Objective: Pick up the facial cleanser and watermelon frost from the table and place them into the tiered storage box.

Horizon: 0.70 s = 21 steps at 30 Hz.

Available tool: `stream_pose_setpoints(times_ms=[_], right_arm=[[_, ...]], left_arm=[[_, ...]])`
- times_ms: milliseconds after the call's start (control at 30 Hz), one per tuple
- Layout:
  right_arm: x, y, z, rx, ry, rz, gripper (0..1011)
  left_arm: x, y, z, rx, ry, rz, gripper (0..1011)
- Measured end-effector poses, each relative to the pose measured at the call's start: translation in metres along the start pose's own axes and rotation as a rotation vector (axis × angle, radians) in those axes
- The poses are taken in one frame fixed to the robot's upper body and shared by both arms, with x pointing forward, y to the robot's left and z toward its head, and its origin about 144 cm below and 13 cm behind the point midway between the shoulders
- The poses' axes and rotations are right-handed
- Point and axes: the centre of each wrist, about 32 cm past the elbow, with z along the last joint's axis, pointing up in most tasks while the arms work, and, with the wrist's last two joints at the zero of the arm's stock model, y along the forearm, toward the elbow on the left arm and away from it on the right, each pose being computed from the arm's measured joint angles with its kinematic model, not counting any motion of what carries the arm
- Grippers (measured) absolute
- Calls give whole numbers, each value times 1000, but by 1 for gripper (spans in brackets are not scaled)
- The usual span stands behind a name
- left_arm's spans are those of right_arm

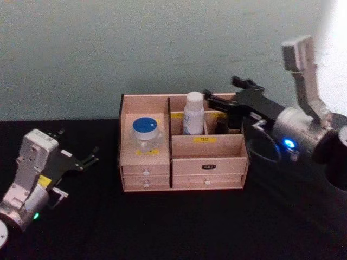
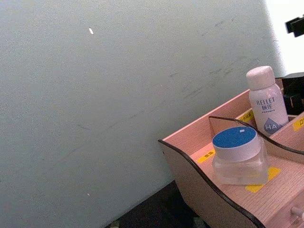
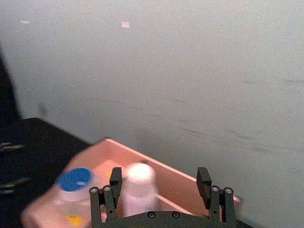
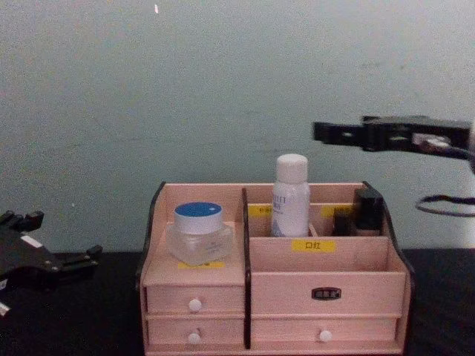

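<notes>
The facial cleanser (image 1: 193, 112) stands upright in a back compartment of the tiered storage box (image 1: 209, 146). It also shows in the left wrist view (image 2: 267, 102) and the chest view (image 4: 291, 194). The watermelon frost (image 1: 145, 131) (image 4: 198, 231) (image 2: 237, 153) sits in the box's left compartment. My right gripper (image 1: 227, 91) (image 4: 326, 132) hovers open above the box's back right, just right of and above the facial cleanser; its fingers (image 3: 204, 178) hold nothing, and the bottle cap (image 3: 139, 183) shows beyond them. My left gripper (image 1: 76, 146) (image 4: 52, 256) rests open and low, left of the box.
The box stands on a black tabletop (image 1: 179, 227) against a pale wall (image 1: 162, 49). A dark small item (image 4: 366, 211) stands in the box's back right compartment. Two rows of white-knobbed drawers (image 4: 194, 305) face me. Open table lies in front and to the left.
</notes>
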Motion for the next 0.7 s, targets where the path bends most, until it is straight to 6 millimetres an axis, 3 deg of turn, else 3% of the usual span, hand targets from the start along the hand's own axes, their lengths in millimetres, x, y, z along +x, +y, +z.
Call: stream_pose_setpoints(times_ms=[200, 700], right_arm=[[7, -15, -19, 15, -10, -157, 1000], [6, -26, -61, 8, -16, -383, 1000]], left_arm=[[0, 0, 0, 0, 0, 0, 1001], [0, 0, 0, 0, 0, 0, 1001]])
